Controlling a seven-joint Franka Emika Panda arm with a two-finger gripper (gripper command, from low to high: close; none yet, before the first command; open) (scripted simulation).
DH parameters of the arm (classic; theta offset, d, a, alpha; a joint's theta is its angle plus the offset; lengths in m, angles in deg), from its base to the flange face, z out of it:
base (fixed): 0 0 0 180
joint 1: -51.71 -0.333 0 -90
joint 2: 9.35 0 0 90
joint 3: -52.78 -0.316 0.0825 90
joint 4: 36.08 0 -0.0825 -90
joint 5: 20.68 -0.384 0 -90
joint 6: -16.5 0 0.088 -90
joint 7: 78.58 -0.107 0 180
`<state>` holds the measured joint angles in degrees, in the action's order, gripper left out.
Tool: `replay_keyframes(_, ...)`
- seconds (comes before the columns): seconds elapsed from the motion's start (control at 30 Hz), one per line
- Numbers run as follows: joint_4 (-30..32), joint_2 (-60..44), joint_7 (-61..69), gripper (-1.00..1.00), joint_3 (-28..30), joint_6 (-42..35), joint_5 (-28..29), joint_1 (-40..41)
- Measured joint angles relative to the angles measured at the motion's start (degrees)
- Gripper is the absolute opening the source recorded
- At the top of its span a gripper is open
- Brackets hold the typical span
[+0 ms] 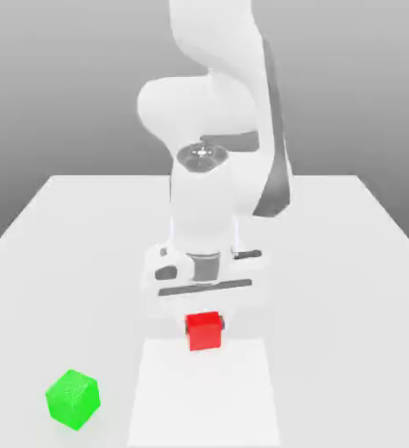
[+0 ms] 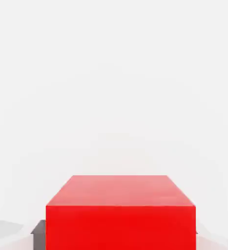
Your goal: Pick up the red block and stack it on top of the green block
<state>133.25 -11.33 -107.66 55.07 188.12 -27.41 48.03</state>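
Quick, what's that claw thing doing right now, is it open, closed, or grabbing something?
Gripper: open around the red block, at the table. The green block sits apart, untouched.

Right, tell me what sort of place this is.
Likely a simulated test bench: a bare white table, blank grey backdrop, a red block and a green block.
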Motion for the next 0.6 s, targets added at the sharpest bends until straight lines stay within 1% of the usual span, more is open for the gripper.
replay_keyframes(0.4,1.82,10.62,-6.16,-1.0,-0.58,-9.1,7.82,3.03)
replay_keyframes(0.5,-2.6,8.89,-9.98,-1.0,0.76,-11.74,11.37,6.72)
replay_keyframes(0.6,-8.09,6.24,-12.93,-1.0,2.8,-14.57,12.91,9.75)
